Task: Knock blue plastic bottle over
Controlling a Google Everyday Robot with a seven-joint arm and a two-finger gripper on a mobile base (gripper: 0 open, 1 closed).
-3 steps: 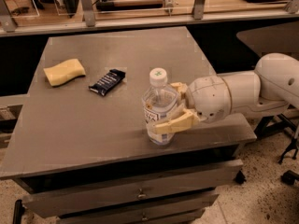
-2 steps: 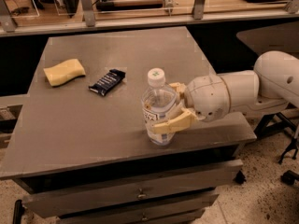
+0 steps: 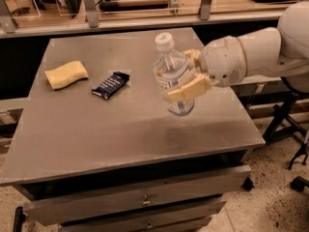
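The blue plastic bottle [image 3: 170, 69] is clear with a white cap and a white-and-dark label. It stands over the right middle of the grey table [image 3: 96, 129], leaning a little with its cap toward the left. My gripper [image 3: 187, 74] comes in from the right and is shut on the bottle's body. One tan finger [image 3: 189, 89] crosses the front of the bottle and the other shows behind it. The bottle's base is clear of the tabletop.
A dark snack bar [image 3: 111, 85] lies left of the bottle and a yellow sponge [image 3: 66, 74] lies farther left. My white arm [image 3: 260, 52] reaches over the table's right edge. A railing [image 3: 145, 13] runs behind the table; drawers [image 3: 145, 202] are below its front.
The gripper and the bottle have moved together up and toward the back right of the table. The bottle now leans slightly left. The sponge and snack bar have not moved.
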